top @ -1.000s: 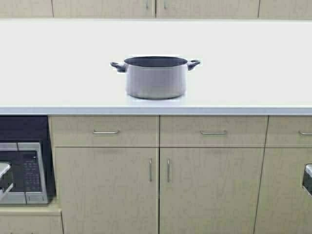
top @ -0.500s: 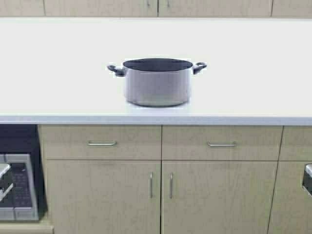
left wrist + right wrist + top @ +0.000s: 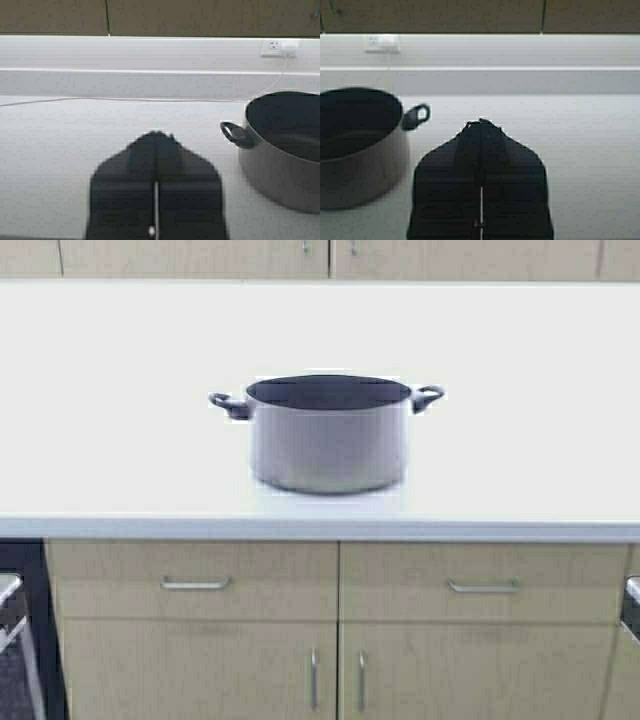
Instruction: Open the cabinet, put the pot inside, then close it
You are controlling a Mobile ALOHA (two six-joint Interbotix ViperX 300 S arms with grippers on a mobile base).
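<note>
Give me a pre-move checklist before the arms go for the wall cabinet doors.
1. Wide grey metal stockpot upright on the white countertop: ok.
2. Pot lidless, inside looks empty: ok.
3. Left gripper shut, holding nothing, short of the pot's loop handle: ok.
4. Right gripper shut, holding nothing: ok.
5. Light-wood wall cabinet doors shut, only lower edge visible: not ok, still to open.
6. White cable behind pot, clear of arms: cannot tell.
</note>
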